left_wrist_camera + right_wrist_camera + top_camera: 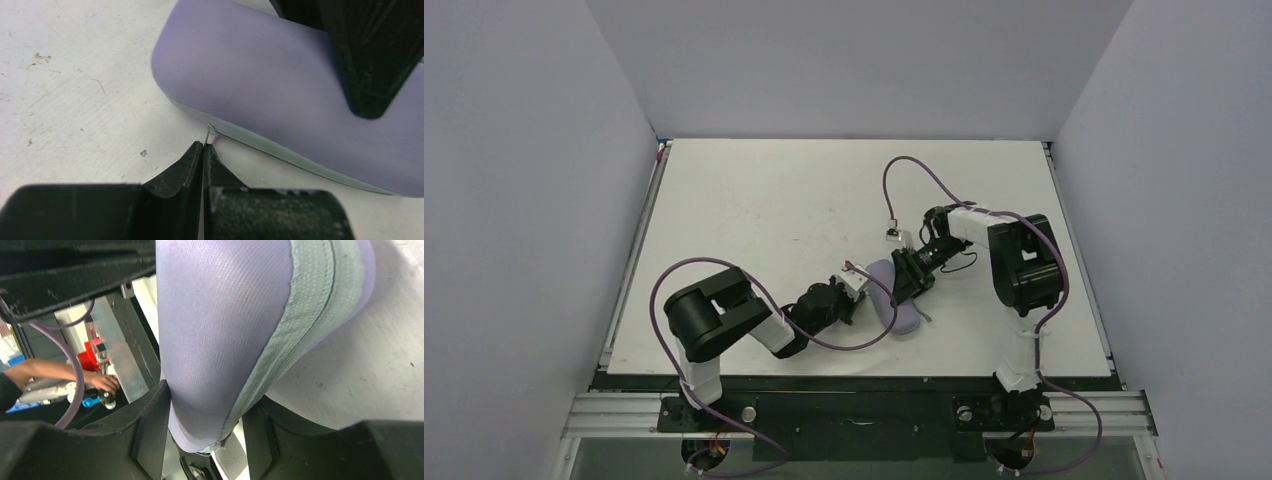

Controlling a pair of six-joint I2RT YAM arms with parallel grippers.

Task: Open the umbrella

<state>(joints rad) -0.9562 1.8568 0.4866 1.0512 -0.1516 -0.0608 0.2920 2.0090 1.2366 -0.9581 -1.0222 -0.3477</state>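
My right gripper (207,412) is clamped across the lavender case (902,318), which sits on the table (754,210) between my two arms. My left gripper (204,148) is pinched tight on the thin zipper pull (209,134) at the case's seam. I cannot see the umbrella itself in any view, so I cannot tell where it is.

Open passage is offered over the bare far and left parts of the table (754,200), bounded on three sides by the white walls (524,200). The near middle is blocked by the lavender case (904,318), which is clamped across by the right gripper (205,432) and met at its seam by the left gripper (204,150), pinched onto a small pull (210,131). The far right is crossed by a looping purple cable (924,170).
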